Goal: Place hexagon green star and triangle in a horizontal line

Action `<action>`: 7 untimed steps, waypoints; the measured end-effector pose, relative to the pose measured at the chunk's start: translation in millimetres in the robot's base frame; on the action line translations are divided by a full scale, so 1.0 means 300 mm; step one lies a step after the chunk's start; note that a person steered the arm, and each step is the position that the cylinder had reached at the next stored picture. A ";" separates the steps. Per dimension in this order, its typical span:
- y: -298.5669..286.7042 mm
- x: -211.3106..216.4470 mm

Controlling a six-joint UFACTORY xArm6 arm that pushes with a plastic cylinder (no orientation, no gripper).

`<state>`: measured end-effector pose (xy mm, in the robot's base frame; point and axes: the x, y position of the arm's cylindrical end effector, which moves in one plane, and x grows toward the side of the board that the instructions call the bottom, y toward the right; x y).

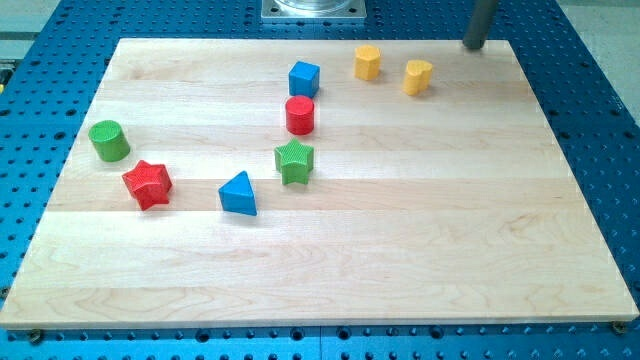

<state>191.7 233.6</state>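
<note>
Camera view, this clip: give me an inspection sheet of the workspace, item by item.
Surface: pale wooden board on a blue perforated table.
Job's things: yellow hexagon near the view's top; green star mid-board; blue triangle lower left of the star. Not in a line.
Clutter: second yellow block, blue cube, red cylinder, green cylinder, red star.
Grippers: none; my tip sits at the board's top edge, right of both yellow blocks, touching nothing.
Cables: nothing seen.
Surroundings: metal base plate at the view's top.
</note>
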 end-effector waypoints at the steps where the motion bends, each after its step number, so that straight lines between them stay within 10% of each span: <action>1: -0.311 0.014; 6: -0.572 0.274; 7: -0.559 0.540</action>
<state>353.6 66.0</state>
